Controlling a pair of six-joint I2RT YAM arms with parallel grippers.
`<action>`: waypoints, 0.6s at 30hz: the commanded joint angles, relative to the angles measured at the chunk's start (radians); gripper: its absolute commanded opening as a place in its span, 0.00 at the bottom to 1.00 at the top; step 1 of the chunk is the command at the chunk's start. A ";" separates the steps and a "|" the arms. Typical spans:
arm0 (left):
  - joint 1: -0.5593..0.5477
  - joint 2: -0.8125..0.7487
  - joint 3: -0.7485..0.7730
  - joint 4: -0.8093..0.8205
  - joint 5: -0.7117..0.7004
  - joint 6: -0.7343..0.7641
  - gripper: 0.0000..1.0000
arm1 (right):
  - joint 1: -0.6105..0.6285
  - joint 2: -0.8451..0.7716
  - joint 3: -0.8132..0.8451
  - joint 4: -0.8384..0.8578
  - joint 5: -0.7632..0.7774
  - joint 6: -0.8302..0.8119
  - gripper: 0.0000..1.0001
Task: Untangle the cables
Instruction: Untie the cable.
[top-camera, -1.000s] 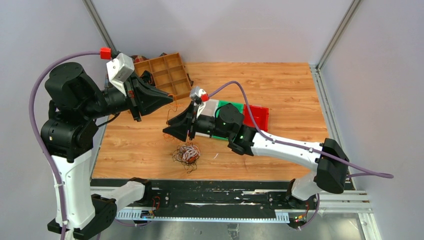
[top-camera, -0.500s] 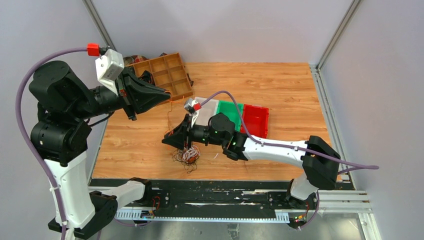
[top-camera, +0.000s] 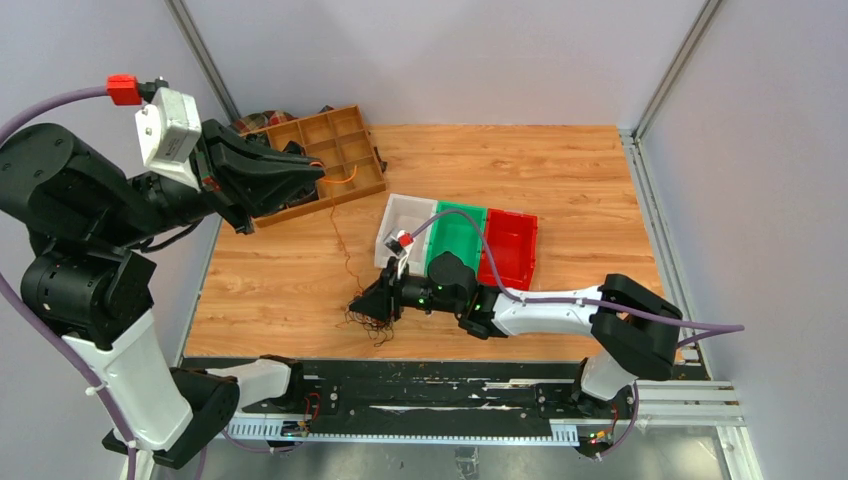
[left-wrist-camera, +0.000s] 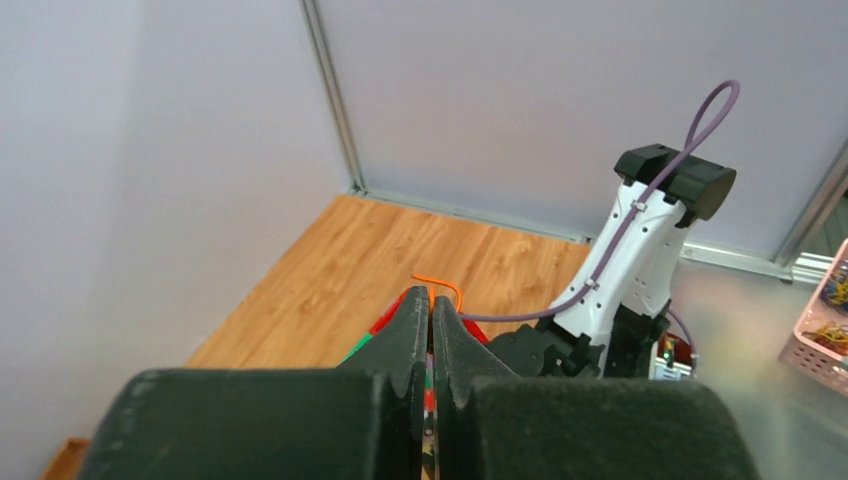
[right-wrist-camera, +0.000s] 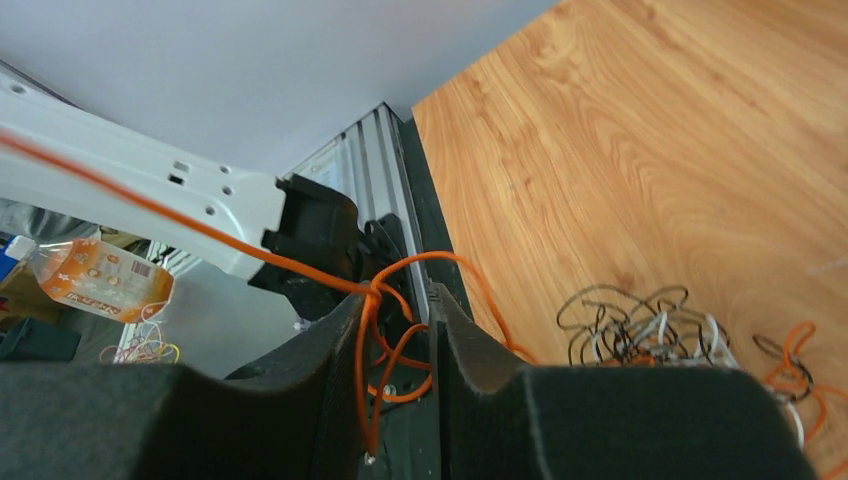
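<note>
Left gripper (left-wrist-camera: 431, 300) jaws clamped on thin orange cable (left-wrist-camera: 437, 280). Right gripper (right-wrist-camera: 397, 300) jaws slightly apart, the cable's knot between them; tangled wire bunch (right-wrist-camera: 640, 325) alongside, near wooden table (right-wrist-camera: 600, 150) edge.

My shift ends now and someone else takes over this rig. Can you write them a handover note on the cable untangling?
Left gripper: shut on an orange cable, raised high at far left.
Right gripper: low near the front edge, jaws partly apart, a knot in the orange cable between them; no firm pinch visible.
The tangle of black, white and orange cables lies on the table beside the right gripper.
Done: one orange cable stretched out from the tangle.
Left: free it at the knot, then separate the rest.
</note>
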 joint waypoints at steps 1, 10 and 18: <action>-0.006 0.019 0.076 0.010 -0.058 0.007 0.00 | 0.014 -0.038 -0.068 0.060 0.047 0.028 0.27; -0.006 0.022 0.091 0.015 -0.168 0.065 0.00 | 0.011 -0.113 -0.181 0.050 0.106 0.021 0.30; -0.006 0.014 0.071 0.016 -0.151 0.056 0.00 | 0.002 -0.159 -0.159 -0.008 0.116 -0.009 0.31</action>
